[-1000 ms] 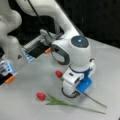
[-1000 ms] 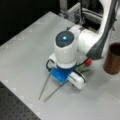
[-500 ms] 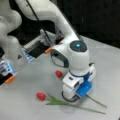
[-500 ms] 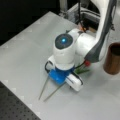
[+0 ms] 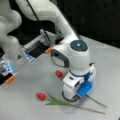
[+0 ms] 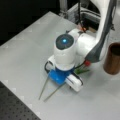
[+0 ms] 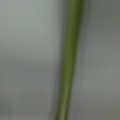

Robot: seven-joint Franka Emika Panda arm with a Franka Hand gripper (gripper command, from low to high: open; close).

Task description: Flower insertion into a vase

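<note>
On table [image 5: 22,100], pincer [image 5: 71,96] lower over stem [image 7: 70,60].

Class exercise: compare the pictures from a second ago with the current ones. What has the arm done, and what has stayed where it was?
The gripper has sunk a little lower onto the flower stems on the table; its fingers are hidden behind the wrist, so a grasp cannot be confirmed. The two flowers, with red buds at their ends, lie as before, and the brown vase stands unmoved and empty at a front view's right.
</note>
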